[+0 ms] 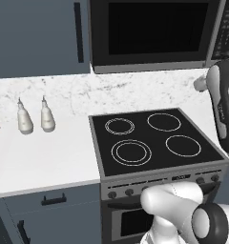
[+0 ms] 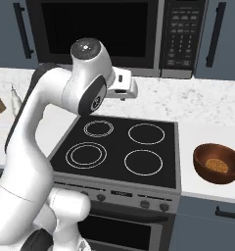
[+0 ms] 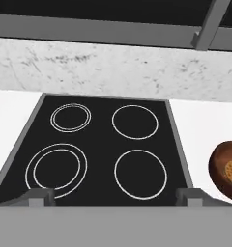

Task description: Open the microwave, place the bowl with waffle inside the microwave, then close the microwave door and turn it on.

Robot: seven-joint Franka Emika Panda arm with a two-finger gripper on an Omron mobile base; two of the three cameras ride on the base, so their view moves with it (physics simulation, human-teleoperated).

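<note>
White marbled counter (image 1: 49,157) runs across the kitchen in front of you, with a speckled backsplash behind it. Starting at the far left of the left base view, you have two small white bottles (image 1: 35,116) standing side by side near the wall, below a blue-grey cabinet door (image 1: 40,35) with a black handle. Move right and you reach the black cooktop (image 2: 122,152), its four burner rings bare, with a row of knobs (image 2: 122,198) along the oven front beneath it. Above the cooktop sits the microwave (image 2: 114,34); the microwave door (image 2: 95,29) is closed flush, its dark window facing you, and the keypad strip (image 2: 180,34) stands at its right edge. Your arm arches up over the left part of the stove in the right base view, with the gripper (image 3: 115,198) held above the cooktop's front edge and aimed at the burners. Its fingers (image 3: 40,197) are spread wide apart and nothing lies between them (released, touching nothing). Farther right, on the counter just beside the stove, rests the bowl (image 2: 218,163), reddish-brown and upright, with the waffle (image 2: 217,164) lying flat inside it, well apart from the gripper.
</note>
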